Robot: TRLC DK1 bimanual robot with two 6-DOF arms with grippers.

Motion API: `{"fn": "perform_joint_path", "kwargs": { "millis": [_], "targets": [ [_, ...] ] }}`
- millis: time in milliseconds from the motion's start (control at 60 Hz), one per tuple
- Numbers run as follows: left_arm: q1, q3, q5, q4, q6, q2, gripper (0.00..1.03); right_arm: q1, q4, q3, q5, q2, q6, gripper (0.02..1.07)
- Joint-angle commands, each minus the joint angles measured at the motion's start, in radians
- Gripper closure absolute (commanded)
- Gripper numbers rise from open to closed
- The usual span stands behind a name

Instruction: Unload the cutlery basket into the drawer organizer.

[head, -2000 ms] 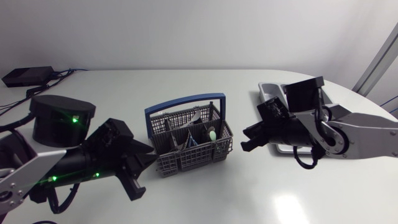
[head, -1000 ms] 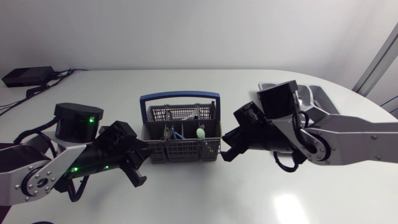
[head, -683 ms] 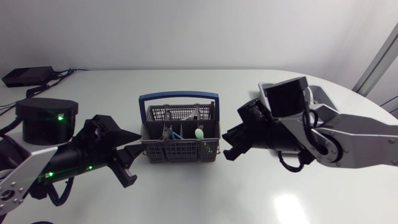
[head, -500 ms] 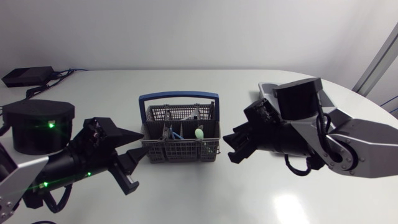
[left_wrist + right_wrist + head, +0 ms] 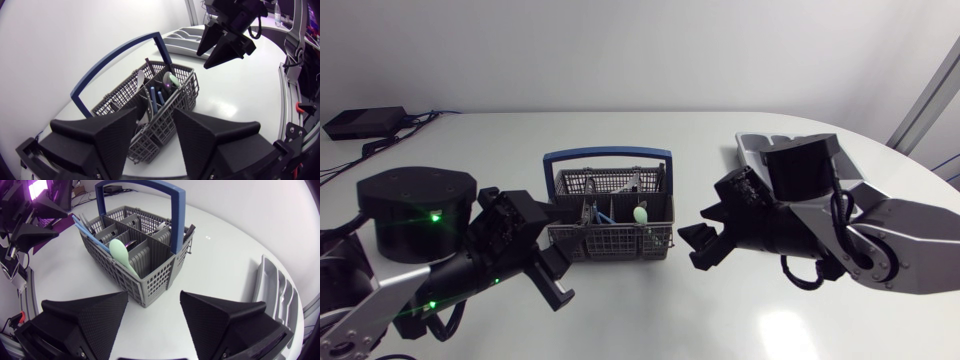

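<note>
Looking down from the head camera, you have the grey plastic-mesh cutlery basket [image 5: 610, 238] at the centre of the frame on the white desk [image 5: 650, 320], its blue hoop handle [image 5: 608, 158] arching over the compartments. It is not yet unloaded: a pale green plastic spoon [image 5: 640, 214] and some blue-handled pieces [image 5: 605, 215] stand in it among darker utensils. The grey moulded drawer organizer [image 5: 752, 146] lies at the upper right, partly hidden behind your right arm.

The left gripper [image 5: 548, 258] sits at the basket's left end, its fingers spread apart and holding nothing. The right gripper [image 5: 704, 236] sits just off the basket's right end, fingers likewise parted and empty.

Your main risks, as I judge them:
- The basket looks light, so a finger catching its mesh wall would likely shove or tip it and spill the cutlery.
- The handle spans the middle, so a straight drop could strike it. Come in beside it.
- The utensils lean against each other, and broad fingers may pinch two at once or drag a neighbour out.
- Both arms face the same small target, so work one at a time or they may collide.
- The organizer sits close behind your right arm, and a careless swing could knock it.
</note>
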Motion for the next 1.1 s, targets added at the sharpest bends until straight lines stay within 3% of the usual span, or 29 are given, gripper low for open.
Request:
{"fn": "perform_joint_path", "kwargs": {
  "millis": [0, 400, 850, 1083],
  "targets": [
    [0.002, 0.011, -0.013, 0.034, -0.017, 0.045, 0.51, -0.001, -0.012, -0.019, 0.002, -0.009, 0.023, 0.3],
    [0.052, 0.031, -0.029, 0.154, -0.013, 0.152, 0.6, -0.001, -0.011, -0.022, 0.002, -0.004, 0.02, 0.3],
    [0.046, 0.057, -0.029, 0.187, -0.019, 0.213, 0.62, -0.002, -0.006, -0.027, 0.0, 0.005, 0.018, 0.3],
    [0.046, 0.063, -0.029, 0.221, -0.031, 0.236, 0.7, -0.002, -0.006, -0.03, 0.0, 0.005, 0.018, 0.3]
  ]
}}
